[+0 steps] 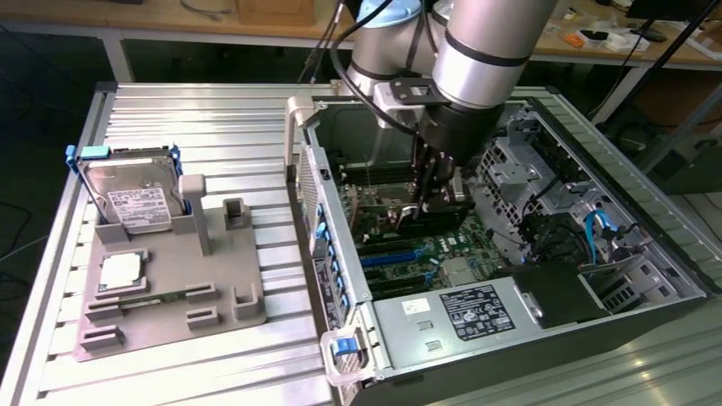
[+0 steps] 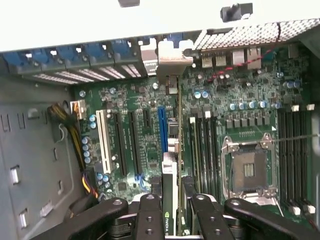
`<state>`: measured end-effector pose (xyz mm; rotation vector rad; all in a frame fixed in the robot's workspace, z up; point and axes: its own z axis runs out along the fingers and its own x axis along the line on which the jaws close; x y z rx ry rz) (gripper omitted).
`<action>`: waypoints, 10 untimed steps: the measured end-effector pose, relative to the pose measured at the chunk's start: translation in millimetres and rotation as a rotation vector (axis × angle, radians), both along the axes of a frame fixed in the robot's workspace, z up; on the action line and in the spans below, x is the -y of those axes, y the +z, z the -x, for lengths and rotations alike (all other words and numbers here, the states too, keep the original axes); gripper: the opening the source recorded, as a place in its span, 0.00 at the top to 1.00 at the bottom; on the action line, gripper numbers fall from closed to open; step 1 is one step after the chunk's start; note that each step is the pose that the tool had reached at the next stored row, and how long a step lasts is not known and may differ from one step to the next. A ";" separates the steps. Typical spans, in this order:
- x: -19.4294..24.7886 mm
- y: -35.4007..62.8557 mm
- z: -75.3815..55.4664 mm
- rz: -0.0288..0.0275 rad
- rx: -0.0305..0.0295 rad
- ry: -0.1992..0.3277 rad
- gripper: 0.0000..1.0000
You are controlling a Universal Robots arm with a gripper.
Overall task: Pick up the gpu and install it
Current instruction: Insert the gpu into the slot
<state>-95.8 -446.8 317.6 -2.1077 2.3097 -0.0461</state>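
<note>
Your gripper (image 2: 174, 220) is down inside the open computer case (image 1: 338, 254), and its fingers (image 2: 150, 215) are clamped on the gpu (image 2: 172, 165), one on each face of the card. In the wrist view you see the gpu edge-on. It stands upright over the motherboard (image 2: 135, 100) and runs from the fingers out to its silver bracket (image 2: 172, 55), which is at the case's rear slot wall. The card is just beside the blue expansion slot (image 2: 161, 125), between that slot and the memory slots next to the empty CPU socket (image 2: 248, 170). You cannot tell from here whether its lower edge is touching a slot.

In the exterior view the arm (image 1: 485, 51) comes down from the far side into the middle of the case. On the exterior view's left, well apart from the case, a grey holder (image 1: 169, 296) sits on the slatted counter (image 1: 203, 118). It carries the hard drive (image 1: 134, 199), standing tilted at its far end, and the square CPU chip (image 1: 121, 271), lying flat nearer you.
</note>
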 end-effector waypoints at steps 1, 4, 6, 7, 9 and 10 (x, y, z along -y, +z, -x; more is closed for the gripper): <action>1.3 -0.9 0.1 -0.0004 0.0002 0.000 0.73; 6.4 -4.1 0.1 -0.0014 0.0001 0.004 0.73; 8.4 -9.5 5.2 -0.0013 0.0001 0.019 0.73; 8.7 -11.8 8.4 -0.0016 -0.0003 0.019 0.73; 15.1 -13.8 8.5 -0.0015 -0.0035 0.019 0.73; 15.1 -14.2 11.8 0.0007 0.0438 0.020 0.73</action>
